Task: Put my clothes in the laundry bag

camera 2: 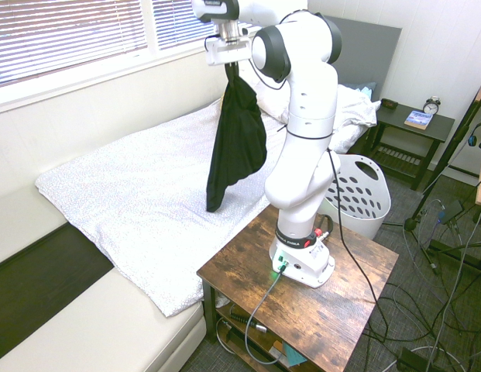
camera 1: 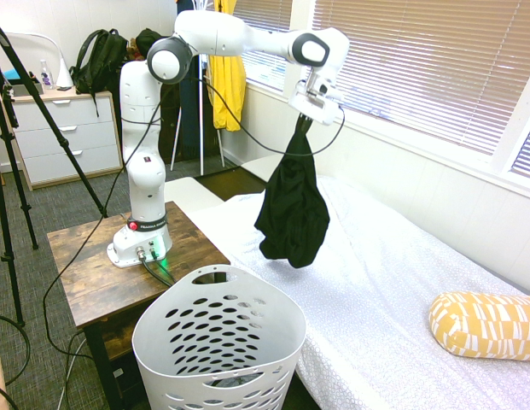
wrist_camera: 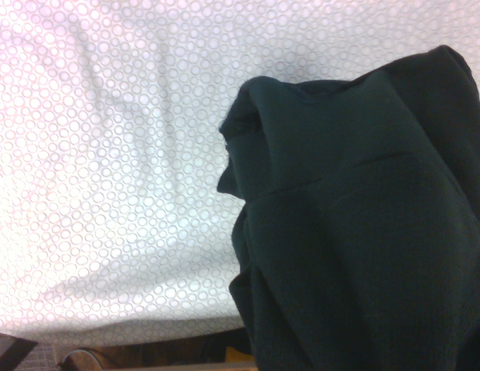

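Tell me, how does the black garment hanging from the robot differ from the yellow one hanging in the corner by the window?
The black garment dangles bunched from the robot's shut pincer above the bed; the yellow garment hangs in the room's corner, apart from the robot. The black one is dark and hangs in loose folds; the yellow one is bright and hangs longer and straighter. Both are soft fabric, hanging clear of any surface.

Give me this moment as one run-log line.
gripper: shut on black garment | garment: hanging clear above bed | laundry basket: on floor by bed, garment not in yet
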Controlling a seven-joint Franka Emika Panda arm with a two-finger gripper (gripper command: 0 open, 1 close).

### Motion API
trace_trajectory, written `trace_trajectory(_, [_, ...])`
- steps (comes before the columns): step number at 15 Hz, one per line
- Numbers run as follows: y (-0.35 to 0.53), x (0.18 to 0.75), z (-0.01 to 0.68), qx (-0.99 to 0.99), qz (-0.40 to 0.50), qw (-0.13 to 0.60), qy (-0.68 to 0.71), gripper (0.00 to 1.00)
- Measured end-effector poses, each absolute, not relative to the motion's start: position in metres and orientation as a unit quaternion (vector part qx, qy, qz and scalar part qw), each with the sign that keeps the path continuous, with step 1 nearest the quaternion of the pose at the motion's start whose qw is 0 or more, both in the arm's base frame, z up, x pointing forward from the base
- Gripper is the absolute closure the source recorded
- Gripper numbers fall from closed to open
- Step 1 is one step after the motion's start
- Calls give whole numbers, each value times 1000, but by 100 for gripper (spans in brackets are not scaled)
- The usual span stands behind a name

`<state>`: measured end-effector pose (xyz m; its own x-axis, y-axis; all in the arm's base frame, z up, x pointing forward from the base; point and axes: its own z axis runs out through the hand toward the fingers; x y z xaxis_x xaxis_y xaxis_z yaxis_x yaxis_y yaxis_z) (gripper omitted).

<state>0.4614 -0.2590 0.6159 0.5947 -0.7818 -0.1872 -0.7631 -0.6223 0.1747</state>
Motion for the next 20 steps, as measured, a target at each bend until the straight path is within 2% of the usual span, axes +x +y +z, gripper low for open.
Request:
trace_trajectory(6, [-326,341,757,883,-129,117,-436,100])
trace_trajectory(9, [-375,279,771,867,-181,148,-441,100])
trace_trajectory(14, [-477,198,683,827,-283,112,-472,100])
trace_trajectory(17, [-489,173,637,814,-352,108,-450,100])
trace_trajectory(20, [-493,167,561,801,-394,105,-438,100])
